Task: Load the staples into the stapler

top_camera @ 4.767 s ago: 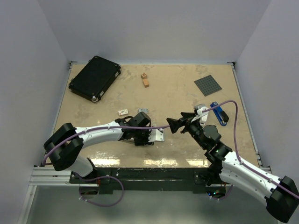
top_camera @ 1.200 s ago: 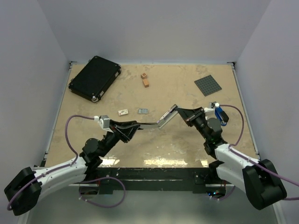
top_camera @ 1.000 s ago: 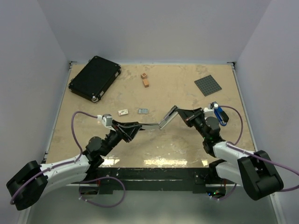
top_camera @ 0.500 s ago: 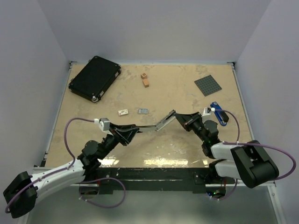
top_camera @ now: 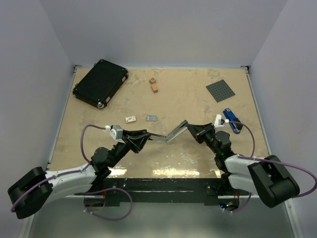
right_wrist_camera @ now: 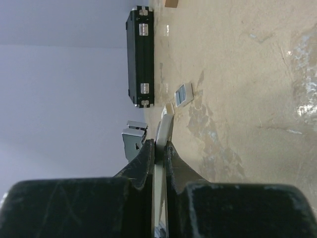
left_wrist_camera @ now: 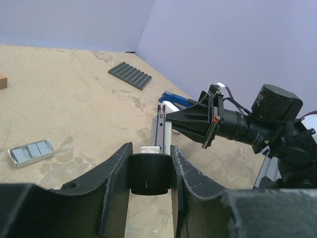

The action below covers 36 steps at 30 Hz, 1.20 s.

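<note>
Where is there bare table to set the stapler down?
Bare tabletop lies between the wooden blocks and the grey studded plate, and on the left, nearer than the black case. Crowded: the middle, where the left gripper and right gripper hold the stapler, with the staples and a small white tile just behind it.

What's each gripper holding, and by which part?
Both hold the stapler, hinged open: left gripper clamps its black end, right gripper pinches the silver arm's end. The staples are not held.

The stapler (top_camera: 176, 132) is silver and black, the staples (top_camera: 152, 118) pale grey. Black case (top_camera: 101, 83) at ten o'clock, dark grey ribbed plate (top_camera: 220, 90) at two, on the mottled tan counter (top_camera: 188, 99)
</note>
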### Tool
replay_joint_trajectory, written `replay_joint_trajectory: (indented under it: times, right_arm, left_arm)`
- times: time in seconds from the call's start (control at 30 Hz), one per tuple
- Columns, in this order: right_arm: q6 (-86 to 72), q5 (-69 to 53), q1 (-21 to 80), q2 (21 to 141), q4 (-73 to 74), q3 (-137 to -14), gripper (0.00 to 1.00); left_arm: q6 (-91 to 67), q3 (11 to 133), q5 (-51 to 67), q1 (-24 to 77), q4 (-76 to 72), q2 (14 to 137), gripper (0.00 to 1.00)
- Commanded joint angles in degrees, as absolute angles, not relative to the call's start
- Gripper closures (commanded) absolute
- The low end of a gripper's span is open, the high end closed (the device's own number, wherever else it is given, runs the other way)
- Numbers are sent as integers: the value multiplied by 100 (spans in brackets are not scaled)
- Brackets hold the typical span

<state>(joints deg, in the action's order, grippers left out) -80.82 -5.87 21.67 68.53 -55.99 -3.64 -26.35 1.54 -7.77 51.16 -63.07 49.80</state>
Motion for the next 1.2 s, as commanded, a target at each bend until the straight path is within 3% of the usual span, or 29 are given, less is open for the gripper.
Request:
replay_joint_trajectory:
  times: [0.0,0.53,0.63,0.8,0.97,1.17]
  right_arm:
    - [-8042,-88,2180,6496,-5098,-97,100]
    - [-7480,-369,2171,6285,-4421,18,52]
    - [-6831,-588,2171,6039,-4211,-209,41]
    - [-4231,-1465,2180,5661,-3787,-1053,15]
    - [-2421,-3294,2512,5721,-4288,-1502,10]
    - [-1715,-4602,3154,6546,-5001,-2214,8]
  left_arm:
    - [-1785,755,-1486,5036,-8693,5036,100]
    - [-1670,897,-1520,5027,-8807,4615,100]
    - [-1661,870,-1416,4957,-8509,4492,100]
    - [-1915,721,-890,4677,-8051,4272,100]
    - [-2241,642,-361,4456,-7867,4131,100]
    - [-2408,756,263,4403,-7840,4210,100]
